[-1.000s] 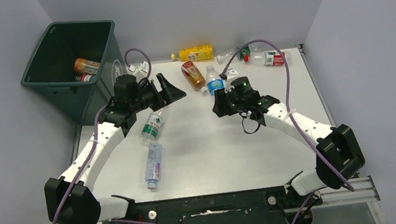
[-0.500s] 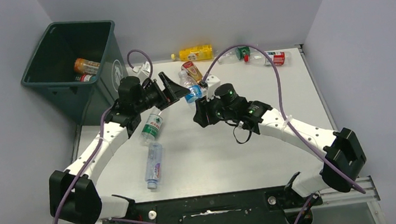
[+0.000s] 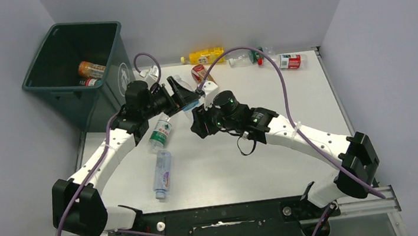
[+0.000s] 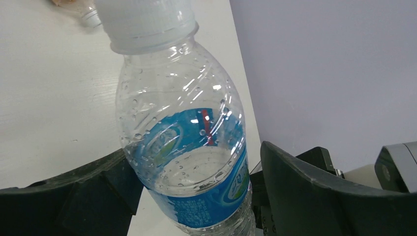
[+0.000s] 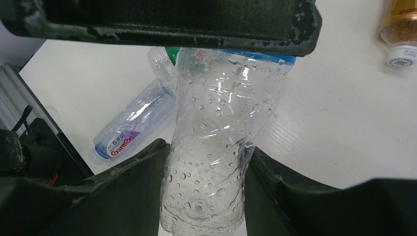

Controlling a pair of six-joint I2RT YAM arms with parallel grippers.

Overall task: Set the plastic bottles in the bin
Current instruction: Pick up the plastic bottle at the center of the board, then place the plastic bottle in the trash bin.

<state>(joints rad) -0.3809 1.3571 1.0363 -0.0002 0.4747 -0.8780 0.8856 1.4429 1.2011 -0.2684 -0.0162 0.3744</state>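
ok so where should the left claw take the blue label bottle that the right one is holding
On the blue label band, clear of the right claw, which pinches the clear ribbed lower half. The blue-label bottle is round and free there, and the open left claw straddles it from the robot's left, so close across its width from that side.

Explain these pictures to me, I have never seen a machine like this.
These are two robot arms bolted to a white table. The wide picture looks down from above; the two close-ups come from cameras on each arm's wrist. The right claw grips a clear blue-labelled water bottle and holds it between the open fingers of the left claw. Other plastic bottles lie on the table, such as a green-labelled one and a yellow one. The dark green bin at the far left already has some in it.
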